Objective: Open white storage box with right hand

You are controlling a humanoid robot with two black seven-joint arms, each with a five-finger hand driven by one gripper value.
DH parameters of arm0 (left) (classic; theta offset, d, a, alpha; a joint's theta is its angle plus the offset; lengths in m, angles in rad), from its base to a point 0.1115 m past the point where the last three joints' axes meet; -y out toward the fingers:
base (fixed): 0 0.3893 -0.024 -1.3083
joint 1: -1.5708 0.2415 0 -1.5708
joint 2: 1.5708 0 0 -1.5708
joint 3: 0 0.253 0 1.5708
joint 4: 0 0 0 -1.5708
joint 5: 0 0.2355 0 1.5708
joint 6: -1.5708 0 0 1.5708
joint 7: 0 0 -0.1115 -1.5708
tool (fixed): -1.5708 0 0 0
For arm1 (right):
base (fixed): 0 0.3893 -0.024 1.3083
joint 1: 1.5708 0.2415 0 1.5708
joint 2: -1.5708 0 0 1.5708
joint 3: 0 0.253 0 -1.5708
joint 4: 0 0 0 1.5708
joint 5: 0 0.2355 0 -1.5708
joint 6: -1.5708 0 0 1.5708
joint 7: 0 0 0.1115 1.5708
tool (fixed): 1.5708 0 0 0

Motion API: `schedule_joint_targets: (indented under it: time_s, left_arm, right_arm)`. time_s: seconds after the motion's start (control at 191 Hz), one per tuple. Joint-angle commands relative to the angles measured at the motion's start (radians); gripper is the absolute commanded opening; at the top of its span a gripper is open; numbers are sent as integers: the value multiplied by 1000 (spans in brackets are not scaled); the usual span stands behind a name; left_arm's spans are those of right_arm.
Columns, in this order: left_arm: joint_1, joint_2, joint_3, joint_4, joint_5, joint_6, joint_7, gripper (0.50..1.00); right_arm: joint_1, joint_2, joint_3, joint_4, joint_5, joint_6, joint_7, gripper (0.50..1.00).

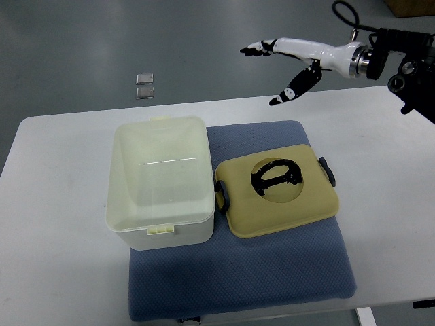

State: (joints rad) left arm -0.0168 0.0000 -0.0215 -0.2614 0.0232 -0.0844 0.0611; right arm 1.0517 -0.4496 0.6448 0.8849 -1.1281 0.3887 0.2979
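**Box open, lid off, right hand up and clear**

Top view: my right hand point(285, 64) hangs in the air at about 1 o'clock, above the far table edge, arm entering from the right. Fingers spread and relaxed, holding nothing; thumb drops down toward the table. Left arm not visible.

White storage box point(162, 183) sits at about 9 o'clock of centre, on the left edge of the blue mat point(292, 272), interior exposed and empty as far as I can see. A small latch tab shows on its near rim. The yellowish lid point(279, 197) lies flat on the mat just beside the box, at 3 o'clock of it, black handle point(275, 178) folded in the round recess, black clips at both ends. White table point(54, 217) under everything. Two small shiny squares point(144, 86) on the floor at 11 o'clock.

Judgement: opening looks done, I'm at the retreat stage. Next move only needs keeping the hand clear of box and lid.
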Motion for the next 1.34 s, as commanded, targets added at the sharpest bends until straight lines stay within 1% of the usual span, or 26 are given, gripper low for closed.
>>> schedule_joint_targets:
  time_s: [0.0,0.005,0.021,0.037,0.047,0.063,0.068,0.073,0.089,0.094,0.136,0.184,0.215,0.231,0.241,0.289,0.331,0.373,0.415,0.551,0.687,0.729,0.897,1.023,1.186,1.333]
  left_arm:
    - [0,0,0,-1,3,0,0,1000]
    - [0,0,0,-1,3,0,0,1000]
    - [0,0,0,-1,3,0,0,1000]
    - [0,0,0,-1,3,0,0,1000]
    - [0,0,0,-1,3,0,0,1000]
    - [0,0,0,-1,3,0,0,1000]
    - [0,0,0,-1,3,0,0,1000]
    - [0,0,0,-1,3,-2,-1,1000]
    - [0,0,0,-1,3,0,0,1000]
    - [0,0,0,-1,3,-2,0,1000]
    - [0,0,0,-1,3,0,0,1000]
    - [0,0,0,-1,1,0,0,1000]
    - [0,0,0,-1,1,0,0,1000]
    - [0,0,0,-1,1,0,0,1000]
    - [0,0,0,-1,1,0,0,1000]
    - [0,0,0,1,1,0,0,1000]
    - [0,0,0,-1,1,0,0,1000]
    - [0,0,0,-1,1,0,0,1000]
    - [0,0,0,-1,1,0,0,1000]
    - [0,0,0,-1,1,0,0,1000]
    - [0,0,2,-1,3,-2,0,1000]
    - [0,0,2,-1,3,0,0,1000]
    - [0,0,2,-1,3,-2,0,1000]
    - [0,0,2,-2,3,-2,0,1000]
    - [0,0,2,-1,3,-2,0,1000]
    - [0,0,2,-2,3,-2,0,1000]
  right_arm:
    - [-52,40,53,-17,709,-13,-143,924]
    - [-58,45,56,-17,781,-16,-160,924]
    - [-65,48,59,-17,846,-19,-172,924]
    - [-78,57,62,-17,982,-30,-198,924]
    - [-78,57,62,-17,982,-30,-198,924]
    - [-90,64,64,-17,1109,-42,-220,924]
    - [-90,65,64,-17,1110,-42,-220,924]
    - [-94,69,64,-17,1167,-48,-227,924]
    - [-99,74,62,-17,1219,-54,-232,924]
    - [-104,78,59,-17,1270,-60,-235,924]
    - [-114,88,55,-21,1428,-83,-233,924]
    - [-125,103,65,-32,1498,-99,-227,926]
    - [-137,120,72,-38,1524,-108,-210,926]
    - [-148,137,82,-44,1536,-110,-191,924]
    - [-148,137,82,-44,1536,-110,-191,924]
    - [-186,178,125,-49,1536,-105,-129,924]
    - [-223,209,174,-54,1536,-103,-94,924]
    - [-259,230,223,-54,1536,-103,-71,926]
    - [-288,249,268,-54,1535,-100,-63,926]
    - [-361,275,352,-54,1531,-82,-60,926]
    - [-397,279,352,-54,1519,-1,-60,926]
    - [-398,279,348,-54,1513,12,-60,926]
    - [-398,276,335,-57,1464,7,-62,926]
    - [-395,270,334,-57,1320,1,-66,926]
    - [-386,261,331,-60,1160,-86,-72,926]
    - [-386,261,331,-61,1113,-97,-72,926]
